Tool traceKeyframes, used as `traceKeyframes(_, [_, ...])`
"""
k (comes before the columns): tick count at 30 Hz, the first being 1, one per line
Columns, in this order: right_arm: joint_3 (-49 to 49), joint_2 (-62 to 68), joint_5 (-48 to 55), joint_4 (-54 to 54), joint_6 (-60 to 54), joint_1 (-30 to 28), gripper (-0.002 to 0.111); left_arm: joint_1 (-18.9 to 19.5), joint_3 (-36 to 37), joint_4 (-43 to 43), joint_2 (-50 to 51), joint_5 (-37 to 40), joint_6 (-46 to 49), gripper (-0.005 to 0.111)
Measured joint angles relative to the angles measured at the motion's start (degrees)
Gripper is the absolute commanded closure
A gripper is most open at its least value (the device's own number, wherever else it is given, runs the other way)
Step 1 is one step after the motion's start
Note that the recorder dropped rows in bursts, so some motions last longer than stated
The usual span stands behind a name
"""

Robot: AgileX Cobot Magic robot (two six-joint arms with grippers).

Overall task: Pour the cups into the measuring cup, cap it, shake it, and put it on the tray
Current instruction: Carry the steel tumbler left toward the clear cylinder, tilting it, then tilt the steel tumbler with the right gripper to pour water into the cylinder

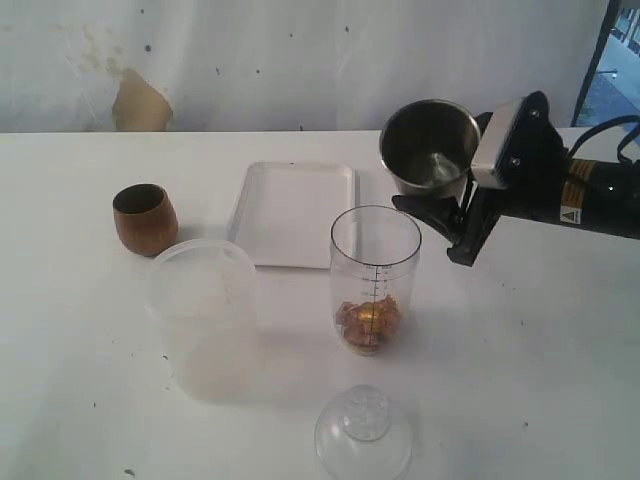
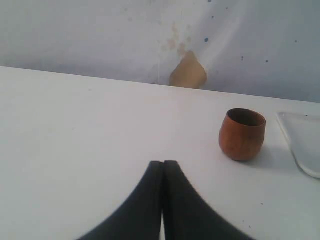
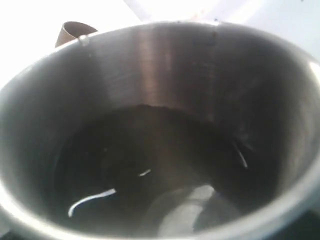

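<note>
White counter (image 1: 520, 380), white tray (image 1: 290, 215) at the back, empty. Frosted tub (image 1: 200, 310) front left, not part of the task. Measuring cup (image 1: 375, 270) upright mid-counter just in front of the tray, uncapped, brown bits at the bottom. Steel tumbler (image 1: 428, 140) lifted and tipped, near the measuring cup's mouth but off to its far right; inside looks about empty. Wooden cup (image 1: 145, 218) upright far left. Clear dome lid (image 1: 362, 435) at the front edge. Right claw (image 1: 440, 212) clamped on the tumbler; left claw (image 2: 162, 165) pressed closed, holding nothing. Probably 1 cup done. To finish the pour well: bring the rim over the mouth, tip slowly, don't bump the cylinder.
</note>
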Motion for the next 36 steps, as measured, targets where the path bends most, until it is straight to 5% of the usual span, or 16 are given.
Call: traceKeyframes(36, [-0.50, 0.00, 2.28, 1.18, -12.48, 0.43, 0.108, 0.00, 0.00, 0.00, 0.00, 0.00, 0.00, 0.107])
